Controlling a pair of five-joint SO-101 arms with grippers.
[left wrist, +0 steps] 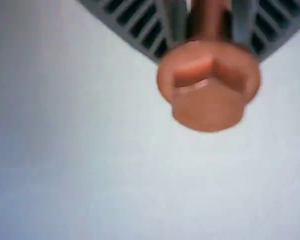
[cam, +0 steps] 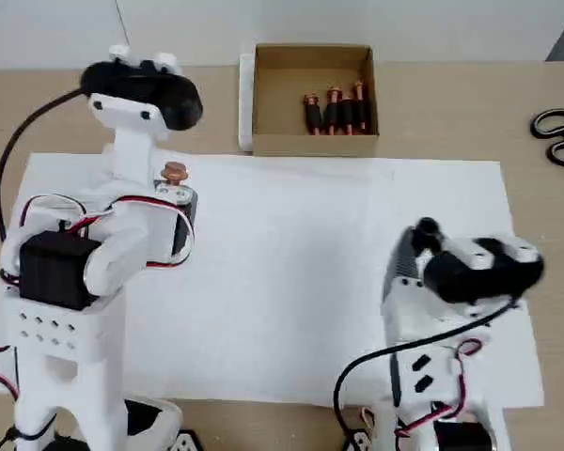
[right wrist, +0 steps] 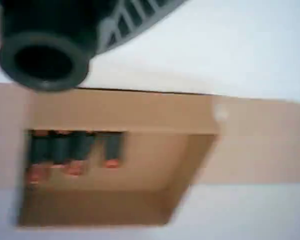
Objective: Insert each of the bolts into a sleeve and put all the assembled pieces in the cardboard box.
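Jaws of your left gripper (cam: 176,184) pinched a bolt (left wrist: 208,85) at the high view's left; your right gripper (cam: 425,235) clamped a sleeve (right wrist: 42,60).

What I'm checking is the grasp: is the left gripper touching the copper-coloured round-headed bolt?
Touching. The left wrist view shows the copper-coloured bolt pinched between the grey fingers of the left gripper.

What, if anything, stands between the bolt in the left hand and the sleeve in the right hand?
Nothing visible does: between the bolt and the sleeve lies only the white sheet.
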